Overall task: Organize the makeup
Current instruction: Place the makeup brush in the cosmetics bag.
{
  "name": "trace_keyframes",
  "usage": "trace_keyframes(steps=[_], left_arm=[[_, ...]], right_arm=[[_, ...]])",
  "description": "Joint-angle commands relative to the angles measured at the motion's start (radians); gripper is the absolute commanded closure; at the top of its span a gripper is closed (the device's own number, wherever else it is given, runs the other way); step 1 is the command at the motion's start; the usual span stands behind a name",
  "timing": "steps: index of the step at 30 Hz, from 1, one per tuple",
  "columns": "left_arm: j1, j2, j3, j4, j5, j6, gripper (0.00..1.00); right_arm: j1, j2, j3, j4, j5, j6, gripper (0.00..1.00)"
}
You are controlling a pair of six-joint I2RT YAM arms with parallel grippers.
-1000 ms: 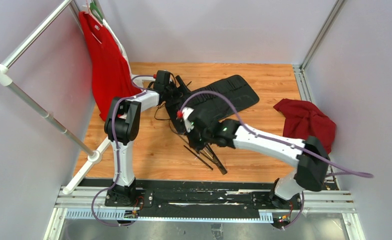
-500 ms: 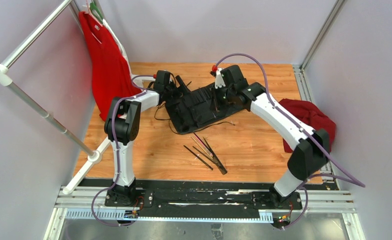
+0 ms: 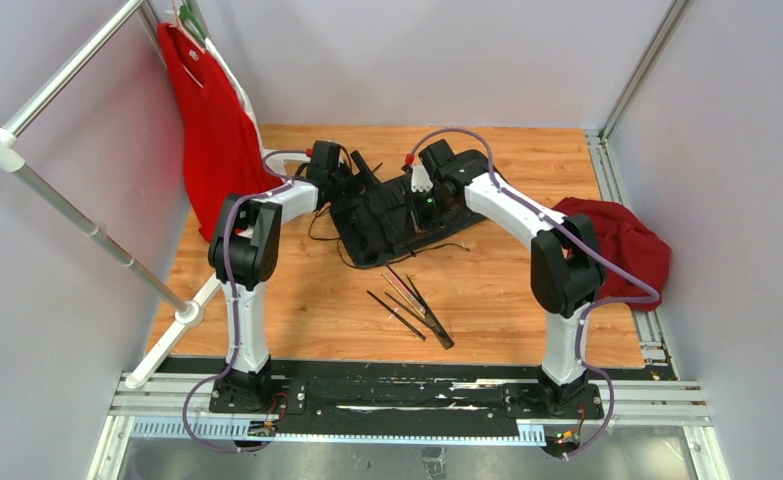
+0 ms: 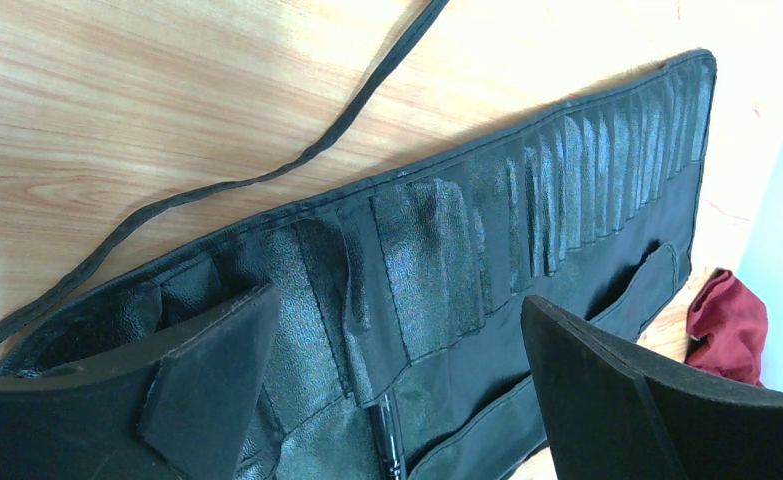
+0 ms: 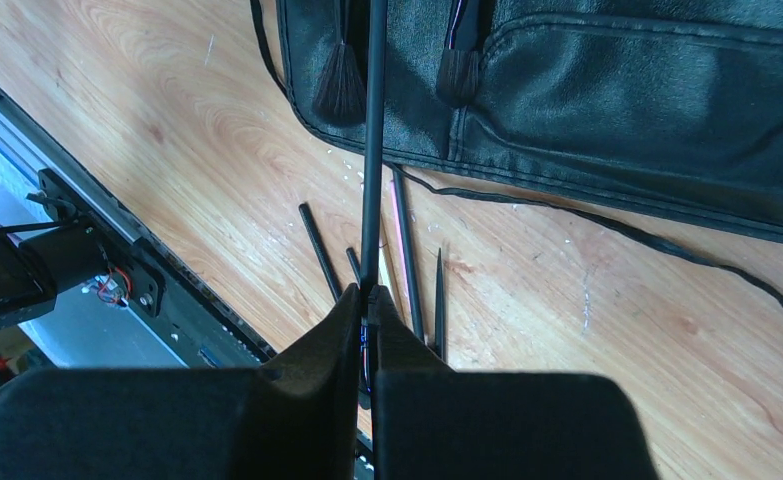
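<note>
Several loose makeup brushes [image 3: 412, 305] lie on the wooden table in front of the black slotted roll [image 3: 367, 238]; the right wrist view shows them [image 5: 407, 255] below the roll's edge. My right gripper [image 5: 367, 295] is shut on a thin black brush [image 5: 372, 150] whose shaft points up toward the roll [image 5: 617, 90]. Two brushes sit in the roll, bristles [image 5: 339, 85] sticking out. In the top view this gripper [image 3: 422, 210] hangs over the roll's middle. My left gripper [image 4: 397, 365] is open, its fingers [image 4: 217, 370] straddling the roll's slotted left end [image 4: 447, 250], where one black handle [image 4: 389, 440] shows.
A dark red cloth [image 3: 617, 245] lies crumpled at the right of the table. A red garment [image 3: 212, 130] hangs on a white rack [image 3: 67, 205] at the left. The roll's cords [image 5: 607, 225] trail over the wood. The arms' base rail [image 3: 397, 395] runs along the near edge.
My right arm has swung from the loose brushes near the front up to the roll, carrying a black brush, then shifted slightly left. The left arm has not moved.
</note>
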Motion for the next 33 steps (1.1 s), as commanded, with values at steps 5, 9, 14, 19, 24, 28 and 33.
trace_keyframes(steps=[5, 9, 14, 19, 24, 28, 33], left_arm=[[0.000, 0.031, -0.028, -0.103, -0.012, 0.018, 0.02], [0.000, 0.031, -0.031, -0.099, -0.012, 0.018, 0.02], [0.000, 0.031, -0.035, -0.095, -0.009, 0.015, 0.02], [0.001, 0.030, -0.039, -0.094, -0.008, 0.015, 0.02], [0.001, 0.030, -0.039, -0.094, -0.008, 0.015, 0.02], [0.000, 0.030, -0.040, -0.093, -0.009, 0.015, 0.02], [0.000, 0.030, -0.038, -0.095, -0.010, 0.015, 0.02]], right_arm=[[-0.027, 0.068, 0.042, -0.027, -0.027, 0.010, 0.99], [-0.036, 0.101, 0.057, -0.026, -0.017, 0.011, 0.99], [-0.050, 0.146, 0.086, -0.024, -0.003, 0.011, 0.99], [-0.062, 0.171, 0.096, -0.009, 0.005, 0.015, 0.99], [-0.074, 0.187, 0.105, 0.000, 0.015, 0.020, 0.99], [-0.084, 0.196, 0.105, 0.012, 0.017, 0.023, 0.99], [-0.090, 0.210, 0.111, 0.018, 0.012, 0.023, 0.99]])
